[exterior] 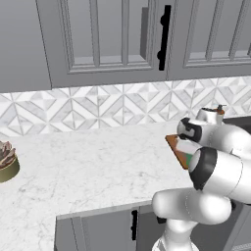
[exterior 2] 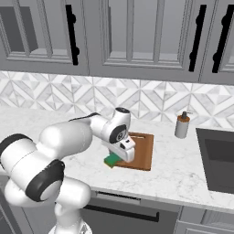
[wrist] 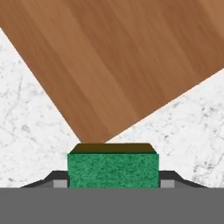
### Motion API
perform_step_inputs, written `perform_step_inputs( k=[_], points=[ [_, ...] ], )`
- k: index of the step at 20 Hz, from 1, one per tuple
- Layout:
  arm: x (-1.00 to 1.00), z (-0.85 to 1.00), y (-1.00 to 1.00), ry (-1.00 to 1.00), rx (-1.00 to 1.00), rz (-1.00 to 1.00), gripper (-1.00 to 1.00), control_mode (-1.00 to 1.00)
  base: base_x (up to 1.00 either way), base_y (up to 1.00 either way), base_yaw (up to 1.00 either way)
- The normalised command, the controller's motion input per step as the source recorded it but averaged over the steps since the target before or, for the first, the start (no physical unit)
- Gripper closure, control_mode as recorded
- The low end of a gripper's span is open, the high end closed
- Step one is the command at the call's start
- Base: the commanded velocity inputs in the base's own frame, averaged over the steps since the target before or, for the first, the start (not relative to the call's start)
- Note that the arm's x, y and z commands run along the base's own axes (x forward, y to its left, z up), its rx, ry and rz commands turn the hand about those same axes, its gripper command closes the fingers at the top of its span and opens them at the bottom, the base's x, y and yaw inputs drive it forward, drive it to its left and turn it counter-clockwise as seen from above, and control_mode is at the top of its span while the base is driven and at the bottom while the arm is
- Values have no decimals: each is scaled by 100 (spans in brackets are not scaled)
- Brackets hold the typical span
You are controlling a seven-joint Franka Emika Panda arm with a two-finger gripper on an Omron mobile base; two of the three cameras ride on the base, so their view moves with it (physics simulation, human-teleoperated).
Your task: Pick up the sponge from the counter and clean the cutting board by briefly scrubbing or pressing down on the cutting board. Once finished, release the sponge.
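My pincer (wrist: 113, 183) is clamped on the sponge (wrist: 113, 169): in the hand view its green face sits tight between my two dark fingertips (wrist: 60, 183), one on each side. In the right base view the sponge (exterior 2: 111, 160) shows green just under my hand, near the front edge of the counter (exterior 2: 183, 173), at the near left corner of the cutting board (exterior 2: 139, 153).

Beyond the sponge, the hand view has the corner of the board (wrist: 118, 65) pointing toward me, with white counter (wrist: 26, 122) on either side of it.

I judge the pick-up done and the carry to the board in hand. Next I should move the sponge over the middle of the wood, press down briefly, then let go.

I cannot tell whether the sponge is lifted or resting on the counter. My own arm hides most of the board (exterior: 177, 149) in the left base view.
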Motion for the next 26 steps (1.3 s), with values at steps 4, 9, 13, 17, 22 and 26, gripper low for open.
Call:
perform_step_inputs(
  k=[4,9,13,17,22,26],
  points=[
    [36,0,-4,0,0,-26,100,-100,0,0,0],
    [28,-8,-1,0,0,-19,100,-100,0,0,0],
    [8,-32,0,0,0,-18,100,-100,0,0,0],
    [0,-41,0,0,0,-16,100,-100,0,0,0],
    [20,-38,0,0,0,-12,100,-100,0,0,0],
    [37,-30,0,0,0,-9,100,-100,0,0,0]
  ],
)
